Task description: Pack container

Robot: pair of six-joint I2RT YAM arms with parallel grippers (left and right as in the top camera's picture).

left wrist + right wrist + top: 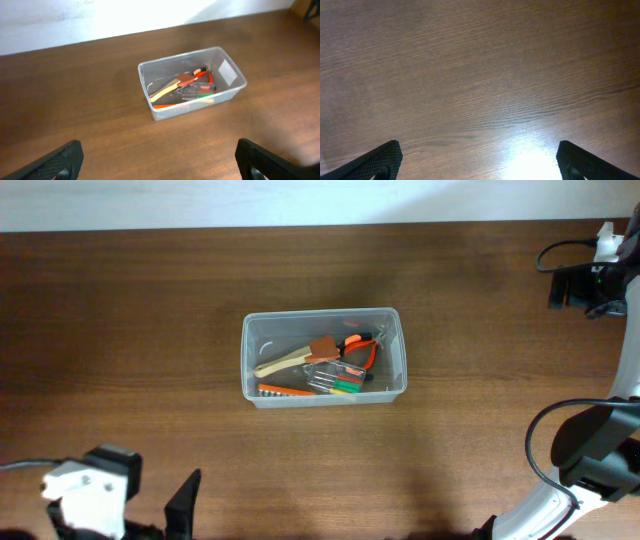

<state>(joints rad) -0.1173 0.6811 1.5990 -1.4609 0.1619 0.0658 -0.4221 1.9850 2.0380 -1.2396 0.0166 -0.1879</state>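
Note:
The container (245,360), a clear plastic bin with rounded corners, stands at the middle of the brown wooden table. Inside lie orange-handled pliers (362,348), a wooden-handled tool (290,360), an orange screwdriver (283,390) and a small clear case with green, yellow and red bits (340,383). The container also shows in the left wrist view (146,85), well ahead of my left gripper (159,150), which is open and empty above bare table. My right gripper (479,150) is open and empty over bare wood. In the overhead view the left gripper's white and black body shows along with a black finger (185,498), at the bottom left.
The right arm's black and white body (590,455) sits at the bottom right edge. My right gripper, with its cable (590,280), hovers at the far right corner. The table's far edge meets a white wall (300,200).

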